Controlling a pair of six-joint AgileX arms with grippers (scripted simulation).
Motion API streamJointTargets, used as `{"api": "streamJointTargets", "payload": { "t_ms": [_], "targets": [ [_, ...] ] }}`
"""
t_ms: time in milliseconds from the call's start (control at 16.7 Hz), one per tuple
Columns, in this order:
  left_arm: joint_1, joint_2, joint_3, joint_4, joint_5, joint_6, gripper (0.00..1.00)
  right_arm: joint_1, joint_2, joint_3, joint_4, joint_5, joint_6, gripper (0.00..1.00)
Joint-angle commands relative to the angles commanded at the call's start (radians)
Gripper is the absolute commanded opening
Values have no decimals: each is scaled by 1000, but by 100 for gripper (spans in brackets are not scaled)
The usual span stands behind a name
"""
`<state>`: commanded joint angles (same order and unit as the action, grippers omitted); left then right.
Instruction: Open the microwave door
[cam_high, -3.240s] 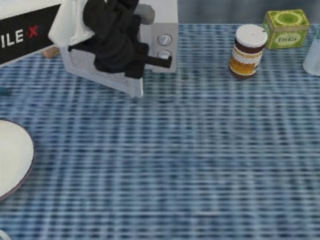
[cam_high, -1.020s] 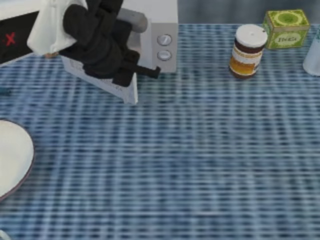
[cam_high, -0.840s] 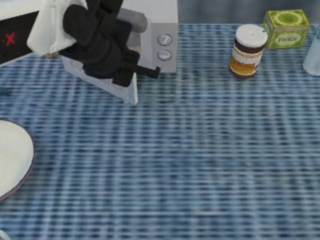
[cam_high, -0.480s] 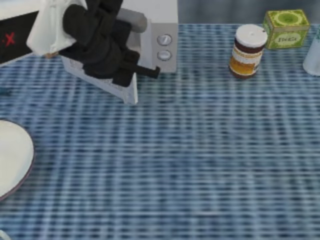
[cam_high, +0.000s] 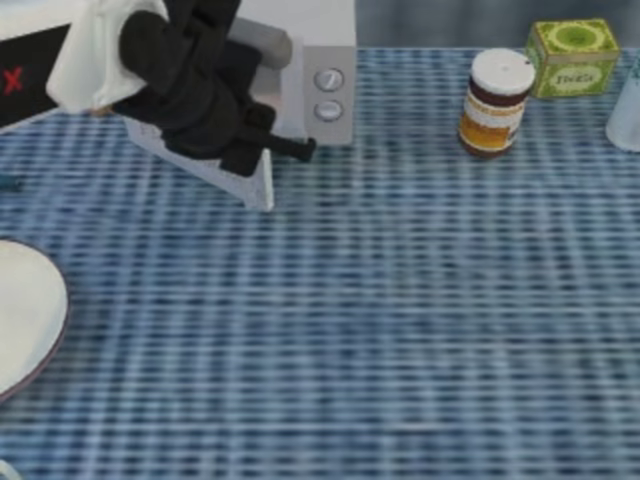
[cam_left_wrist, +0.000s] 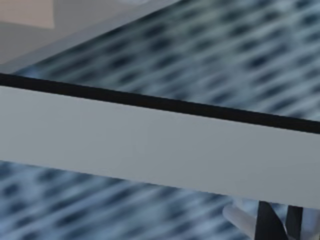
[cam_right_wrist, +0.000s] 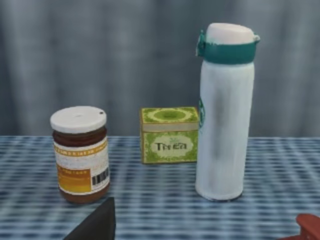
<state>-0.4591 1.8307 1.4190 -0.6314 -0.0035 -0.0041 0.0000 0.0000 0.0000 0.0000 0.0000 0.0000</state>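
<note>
Plate (cam_high: 25, 320) at tabletop (cam_high: 400, 320) left edge. At the far-left corner, microwave door (cam_high: 215, 172) swung partly out from microwave (cam_high: 325, 60), my left end effector (cam_high: 285, 148) at the door's free edge, can't tell if it's gripping. Far right: jar (cam_high: 495, 100), green tea box (cam_high: 572, 55), white flask (cam_right_wrist: 225, 110). Right end effector not seen

We see a rendered kitchen-style tabletop: blue checked cloth (cam_high: 420, 320), microwave (cam_high: 320, 40), jar (cam_high: 494, 102), tea box (cam_high: 572, 57), plate (cam_high: 25, 325).
</note>
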Motion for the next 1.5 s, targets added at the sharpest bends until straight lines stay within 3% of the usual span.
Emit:
{"api": "streamJointTargets", "payload": {
  "t_ms": [360, 1500],
  "targets": [
    [41, -57, -68, 10, 66, 114, 0, 0, 0, 0, 0, 0, 0, 100],
    [42, -58, -69, 10, 67, 116, 0, 0, 0, 0, 0, 0, 0, 100]
  ]
}}
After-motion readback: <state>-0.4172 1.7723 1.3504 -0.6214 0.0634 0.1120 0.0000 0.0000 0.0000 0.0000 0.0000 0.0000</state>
